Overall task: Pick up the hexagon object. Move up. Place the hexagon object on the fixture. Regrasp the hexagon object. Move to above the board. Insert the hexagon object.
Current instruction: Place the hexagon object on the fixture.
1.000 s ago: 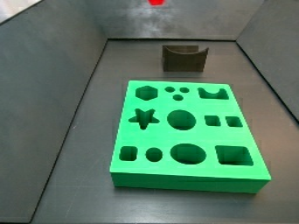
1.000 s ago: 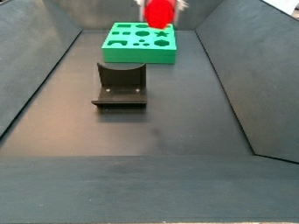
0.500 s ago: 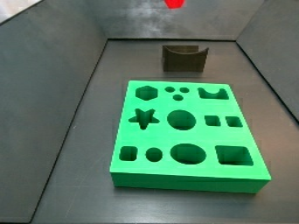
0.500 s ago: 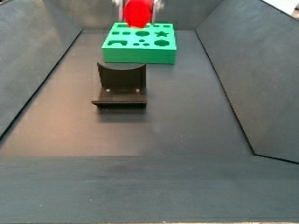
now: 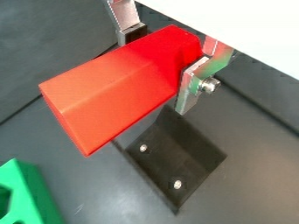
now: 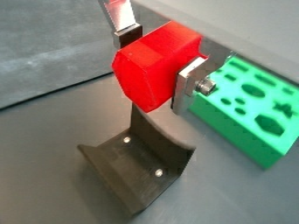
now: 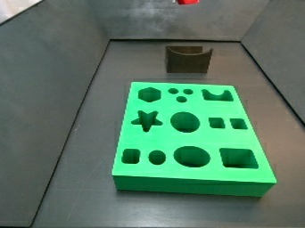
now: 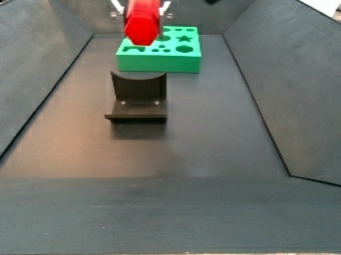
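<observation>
In a wrist view the fingers [image 5: 126, 26] are clamped on the hexagon object [image 5: 117, 90], silver plates on either flank, and the red peg juts out well beyond them. Directly below the fingers sits the base plate of the fixture [image 5: 176, 162] on the dark worktop [image 5: 70, 35], with a corner of the board [image 5: 24, 199] off to one side.

Switch wrist views: same firm grasp, fingers [image 6: 194, 77] pinching the hexagon object [image 6: 156, 66], and now the fixture [image 6: 138, 171] shows its curved cradle just beneath the peg, not touching it. The board [image 6: 251, 103] lies beyond the fingers, well clear.

Side view now: only a sliver of the hexagon object [image 7: 187, 2] peeks in at the top edge, above the fixture [image 7: 188, 59]; half a second ago it sat a touch further left, a second ago further left again. The board [image 7: 188, 135] is empty, every hole open.

And the last side view tells it best: the hexagon object [image 8: 142, 19] has slid leftward across the frame over the past second, away from the board [image 8: 159, 50] and toward the fixture [image 8: 138, 98]. The gripper [image 8: 142, 8] is carrying it high.

So lift done, transfer under way: the peg looks nearly lined up over the notch, and a descent to set it down should be next.
</observation>
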Controlling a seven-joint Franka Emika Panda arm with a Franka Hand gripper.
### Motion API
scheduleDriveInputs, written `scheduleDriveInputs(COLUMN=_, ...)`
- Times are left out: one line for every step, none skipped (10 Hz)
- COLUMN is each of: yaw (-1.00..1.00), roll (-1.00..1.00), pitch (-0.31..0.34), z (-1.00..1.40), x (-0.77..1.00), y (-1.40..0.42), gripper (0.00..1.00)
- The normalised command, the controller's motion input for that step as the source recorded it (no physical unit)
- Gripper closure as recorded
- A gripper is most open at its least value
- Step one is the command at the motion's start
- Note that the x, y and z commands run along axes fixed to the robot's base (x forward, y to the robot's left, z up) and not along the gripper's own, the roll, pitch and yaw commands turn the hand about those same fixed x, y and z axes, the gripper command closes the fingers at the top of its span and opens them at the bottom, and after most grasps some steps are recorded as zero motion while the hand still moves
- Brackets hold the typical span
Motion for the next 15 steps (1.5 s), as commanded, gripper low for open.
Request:
scheduleDriveInputs(yaw=-0.06, roll=-1.0, pitch=0.344, z=-0.01, x=0.27, y=0.06, gripper=1.0)
scheduleDriveInputs(yaw=-0.11, roll=-0.82, pitch=0.289, z=-0.01, x=0.18, y=0.05, gripper=1.0)
scheduleDriveInputs(yaw=-0.13, roll=-0.7, pitch=0.254, z=-0.01, x=0.14, y=0.05, gripper=1.0)
scheduleDriveInputs(yaw=-0.14, roll=-0.47, pitch=0.176, z=0.0, x=0.07, y=0.05, gripper=1.0)
scheduleDriveInputs(yaw=-0.14, roll=-0.3, pitch=0.126, z=0.0, x=0.06, y=0.04, gripper=1.0)
scheduleDriveInputs(yaw=-0.14, roll=-1.0, pitch=0.007, z=-1.0, x=0.1, y=0.06, gripper=1.0)
scheduleDriveInputs(yaw=-0.14, roll=-1.0, pitch=-0.004, z=-1.0, x=0.1, y=0.06, gripper=1.0)
scheduleDriveInputs(yaw=-0.13, roll=-1.0, pitch=0.006, z=-1.0, x=0.11, y=0.07, gripper=1.0)
scheduleDriveInputs(yaw=-0.13, roll=-1.0, pitch=0.031, z=-1.0, x=0.12, y=0.07, gripper=1.0)
scheduleDriveInputs(yaw=-0.13, roll=-1.0, pitch=0.038, z=-1.0, x=0.13, y=0.08, gripper=1.0)
scheduleDriveInputs(yaw=-0.14, roll=-1.0, pitch=0.04, z=-1.0, x=0.14, y=0.09, gripper=1.0)
scheduleDriveInputs(yaw=-0.13, roll=-0.85, pitch=0.039, z=-1.0, x=0.15, y=0.09, gripper=1.0)
scheduleDriveInputs(yaw=-0.12, roll=-0.62, pitch=0.031, z=-1.0, x=0.16, y=0.1, gripper=1.0)
scheduleDriveInputs(yaw=-0.11, roll=-0.45, pitch=0.032, z=-1.0, x=0.17, y=0.11, gripper=1.0)
scheduleDriveInputs(yaw=-0.1, roll=-0.3, pitch=0.035, z=-1.0, x=0.18, y=0.11, gripper=1.0)
